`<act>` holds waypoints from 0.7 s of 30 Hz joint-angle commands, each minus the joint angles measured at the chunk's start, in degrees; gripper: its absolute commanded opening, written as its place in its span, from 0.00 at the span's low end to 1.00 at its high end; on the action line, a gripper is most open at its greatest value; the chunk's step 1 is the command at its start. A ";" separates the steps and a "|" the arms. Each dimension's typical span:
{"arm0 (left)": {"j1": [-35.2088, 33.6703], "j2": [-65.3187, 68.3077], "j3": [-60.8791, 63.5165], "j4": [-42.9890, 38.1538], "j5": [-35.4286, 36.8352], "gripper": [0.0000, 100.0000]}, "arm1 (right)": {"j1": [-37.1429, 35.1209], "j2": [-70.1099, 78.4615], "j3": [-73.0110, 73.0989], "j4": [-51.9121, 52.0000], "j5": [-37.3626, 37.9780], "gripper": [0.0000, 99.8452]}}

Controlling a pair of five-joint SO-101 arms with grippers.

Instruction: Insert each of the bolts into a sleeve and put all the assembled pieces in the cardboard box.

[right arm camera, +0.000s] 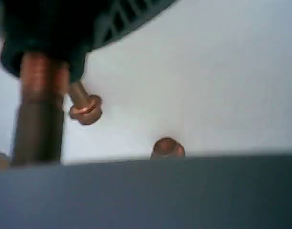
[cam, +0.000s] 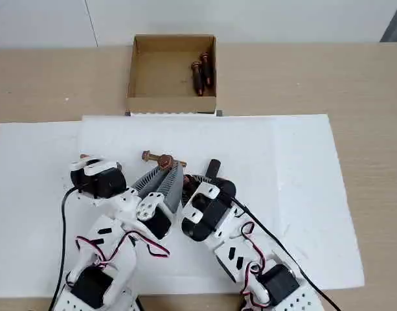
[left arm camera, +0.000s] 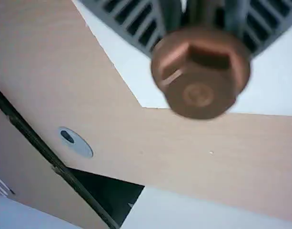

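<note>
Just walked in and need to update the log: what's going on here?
Two arms are mid-assembly over the white sheet. The left gripper is shut on a bolt, hex head sticking out. The right gripper holds a sleeve close beside it; they look not yet joined. A second bolt lies loose on the sheet, and finished pieces already sit in the cardboard box.

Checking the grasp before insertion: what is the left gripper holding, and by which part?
A bolt, clamped by its shank just behind the hex head.
</note>
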 commanded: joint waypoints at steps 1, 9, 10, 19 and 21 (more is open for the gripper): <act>1.58 -0.53 -0.40 0.44 -0.09 0.00 | -0.22 -0.66 -2.11 -2.15 2.46 0.00; 7.21 -0.70 2.95 8.62 -4.57 0.00 | -0.22 -0.66 -2.11 -5.76 2.90 0.00; 7.21 -0.70 3.30 8.88 -5.36 0.00 | -0.22 -0.66 -2.11 -5.76 2.90 0.00; 2.11 -0.70 3.56 8.97 -10.55 0.18 | -0.22 -0.66 -2.11 -5.76 2.90 0.00; 0.79 -0.70 3.47 8.97 -12.04 0.22 | -0.22 -0.66 -2.11 -5.67 2.90 0.00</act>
